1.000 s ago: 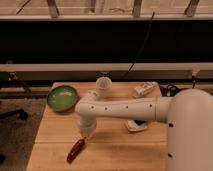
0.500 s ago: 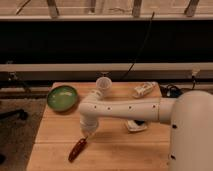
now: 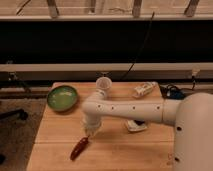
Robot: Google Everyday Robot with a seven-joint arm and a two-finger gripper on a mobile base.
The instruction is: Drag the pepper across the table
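The dark red pepper (image 3: 79, 148) lies on the light wooden table (image 3: 120, 150), near the front left, pointing down-left. My gripper (image 3: 90, 134) comes down from the white arm right at the pepper's upper right end and seems to touch it. The contact point is in view.
A green bowl (image 3: 62, 97) sits at the table's back left. A white cup (image 3: 103, 83) stands at the back middle. A crumpled white packet (image 3: 145, 90) lies at the back right, and a small white and dark object (image 3: 135, 125) lies right of the arm. My white body (image 3: 192, 135) fills the right side.
The pepper and gripper have shifted slightly to the right and toward the back; the arm's pose is nearly the same.
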